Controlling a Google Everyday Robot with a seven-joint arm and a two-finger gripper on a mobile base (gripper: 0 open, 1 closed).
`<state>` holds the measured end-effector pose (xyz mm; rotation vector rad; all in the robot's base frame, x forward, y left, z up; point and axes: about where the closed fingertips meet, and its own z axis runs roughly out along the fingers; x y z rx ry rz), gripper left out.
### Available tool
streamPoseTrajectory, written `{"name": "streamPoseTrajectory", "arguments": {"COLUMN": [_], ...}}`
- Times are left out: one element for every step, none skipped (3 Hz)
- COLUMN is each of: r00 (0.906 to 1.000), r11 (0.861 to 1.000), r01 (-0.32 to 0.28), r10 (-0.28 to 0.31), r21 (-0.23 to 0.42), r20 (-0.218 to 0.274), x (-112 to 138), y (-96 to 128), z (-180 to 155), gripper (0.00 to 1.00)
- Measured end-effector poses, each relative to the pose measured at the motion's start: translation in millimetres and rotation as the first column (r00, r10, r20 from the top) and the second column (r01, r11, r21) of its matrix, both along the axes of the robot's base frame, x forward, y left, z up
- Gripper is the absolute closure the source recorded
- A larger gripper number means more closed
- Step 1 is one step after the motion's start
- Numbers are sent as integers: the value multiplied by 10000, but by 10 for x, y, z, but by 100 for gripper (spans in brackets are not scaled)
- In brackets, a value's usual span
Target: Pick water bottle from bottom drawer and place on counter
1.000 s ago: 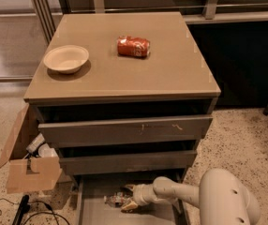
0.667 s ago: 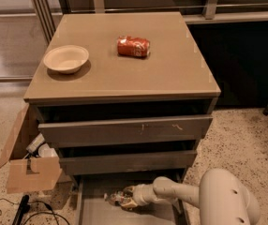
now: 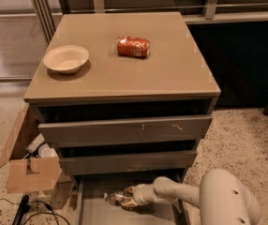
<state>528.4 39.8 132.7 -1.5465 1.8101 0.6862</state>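
Observation:
The bottom drawer [image 3: 92,212] is pulled open at the foot of the cabinet. The water bottle [image 3: 114,197] lies on its side in it, clear with a dark label band. My gripper [image 3: 127,198] reaches in from the right, low over the drawer floor, and is shut on the bottle's right end. The pale arm [image 3: 181,193] runs back to the lower right. The counter [image 3: 171,69] is the tan top of the cabinet, well above the gripper.
A beige bowl [image 3: 66,58] stands on the counter's left and a red soda can [image 3: 133,46] lies near its middle back. Two closed drawer fronts [image 3: 124,131] overhang the open drawer. An open cardboard box [image 3: 28,168] and cables [image 3: 12,210] lie on the floor at the left.

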Motion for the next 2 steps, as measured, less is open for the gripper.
{"name": "streamPoseTrajectory", "arguments": {"r00": [10000, 9996], "r11": [10000, 9996], "r01": [-12, -96], "r10": [12, 104], "r21": [33, 267], "r20": [-78, -267], "x": [-10, -49], "y": [12, 51], "z": [3, 95], "gripper": [100, 100]}}
